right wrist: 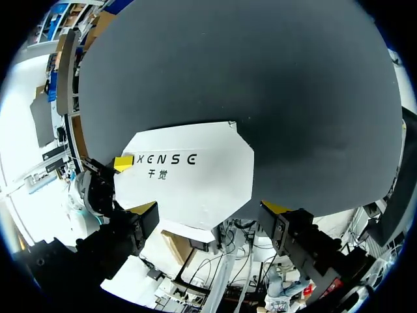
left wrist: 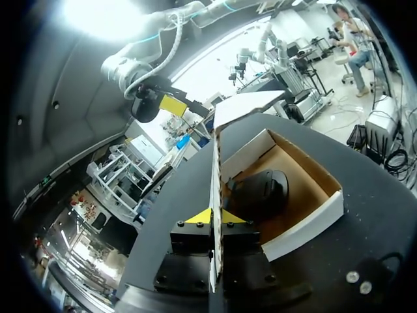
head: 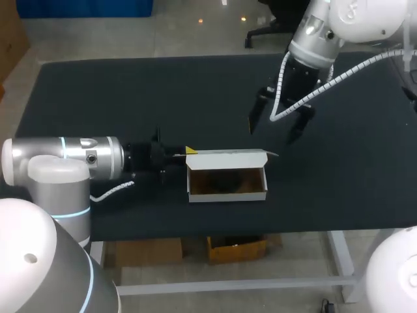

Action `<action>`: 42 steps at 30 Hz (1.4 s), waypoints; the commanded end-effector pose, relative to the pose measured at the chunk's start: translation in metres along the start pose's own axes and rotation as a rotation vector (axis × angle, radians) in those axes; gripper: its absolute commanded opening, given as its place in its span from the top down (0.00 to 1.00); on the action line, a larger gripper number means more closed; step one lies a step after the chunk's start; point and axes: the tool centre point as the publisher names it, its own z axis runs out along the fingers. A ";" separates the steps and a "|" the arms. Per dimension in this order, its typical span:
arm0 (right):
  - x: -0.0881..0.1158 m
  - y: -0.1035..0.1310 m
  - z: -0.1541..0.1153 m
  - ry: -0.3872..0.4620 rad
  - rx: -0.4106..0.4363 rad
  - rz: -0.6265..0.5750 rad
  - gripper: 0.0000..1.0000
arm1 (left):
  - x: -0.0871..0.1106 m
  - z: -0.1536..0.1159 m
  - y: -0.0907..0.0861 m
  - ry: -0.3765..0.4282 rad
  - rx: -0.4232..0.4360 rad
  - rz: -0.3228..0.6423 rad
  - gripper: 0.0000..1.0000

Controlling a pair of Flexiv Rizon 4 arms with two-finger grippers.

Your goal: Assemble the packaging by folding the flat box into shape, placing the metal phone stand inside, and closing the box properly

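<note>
Left gripper (left wrist: 215, 218): fingers clamped together on the end edge of the raised lid (right wrist: 189, 176). The white box (head: 227, 193) sits open on the near part of the black table (head: 130, 98), its lid standing along the far wall. The dark phone stand (left wrist: 260, 190) lies inside on the brown floor. Beyond the box, the right gripper (head: 271, 135) hangs above the table, fingers apart, holding nothing.

Smooth white cardboard box (head: 227, 194), brown inside, on matt black table (head: 130, 98).
</note>
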 end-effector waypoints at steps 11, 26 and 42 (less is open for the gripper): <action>0.008 0.010 0.016 0.007 0.078 0.007 0.00 | 0.010 -0.002 0.003 -0.026 0.011 0.038 1.00; 0.003 0.005 0.023 0.001 0.098 0.031 0.45 | 0.016 0.000 0.003 -0.053 0.000 0.122 1.00; -0.007 -0.007 0.040 -0.015 0.110 0.041 0.59 | 0.017 -0.001 0.004 -0.077 -0.016 0.145 1.00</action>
